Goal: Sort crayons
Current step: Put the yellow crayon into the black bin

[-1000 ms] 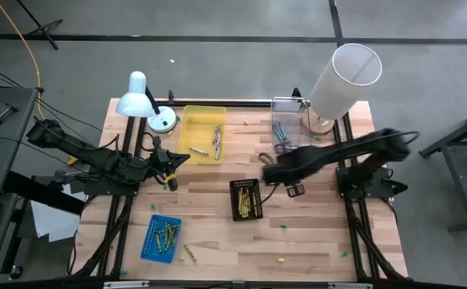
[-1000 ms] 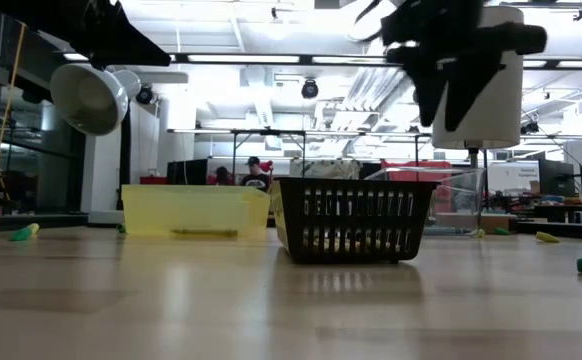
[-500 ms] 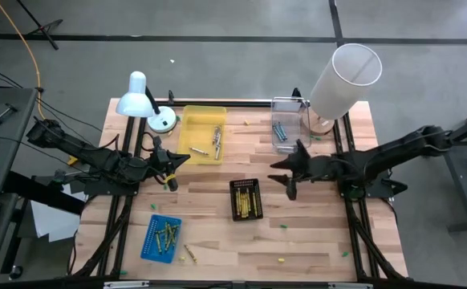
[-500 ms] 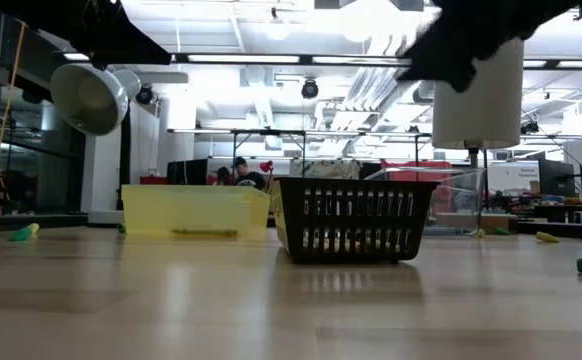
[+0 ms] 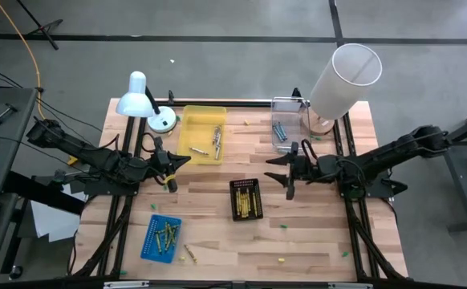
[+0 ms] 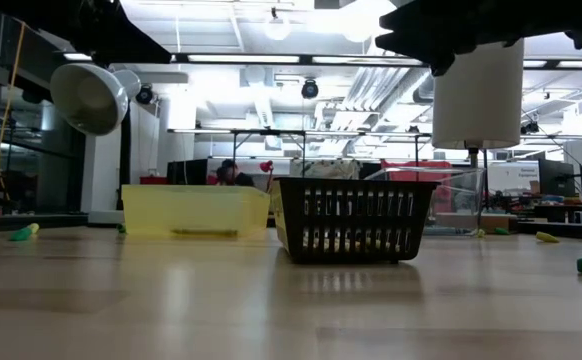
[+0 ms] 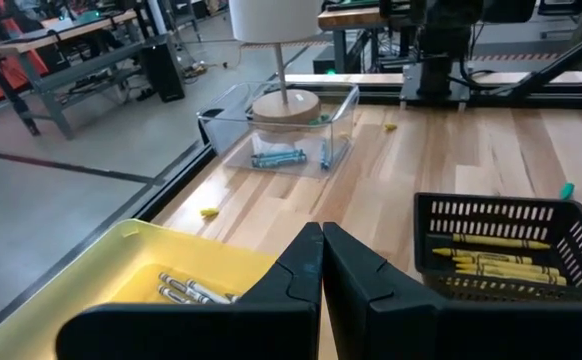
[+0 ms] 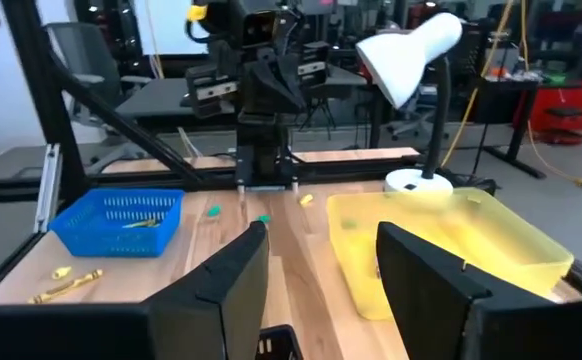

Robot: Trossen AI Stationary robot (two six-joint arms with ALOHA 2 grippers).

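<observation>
Yellow crayons [image 5: 248, 201] lie in a black basket [image 5: 235, 210] mid-table. Greyish crayons [image 7: 193, 291] lie in a yellow tray [image 5: 192, 128], yellow ones [image 5: 166, 234] in a blue basket [image 5: 148, 241], and blue ones [image 7: 277, 158] in a clear tray [image 5: 288, 120]. A loose yellow crayon [image 5: 190, 254] lies near the front edge. My left gripper [image 5: 184, 158] hangs shut and empty beside the yellow tray's near left corner. My right gripper [image 5: 282, 173] hangs open and empty, level, above the table right of the black basket, pointing toward the table's left.
A white desk lamp [image 5: 140, 98] stands at the far left. A tall white lampshade [image 5: 343, 79] stands at the far right, behind the clear tray. Small green and yellow specks [image 5: 283, 226] dot the boards. Bare wood lies between the black basket and the front edge.
My right gripper, which pointed down just right of the black basket, has tipped up until it points level toward the table's left. It has risen a little. Its fingers stay open. The crayons have not moved.
</observation>
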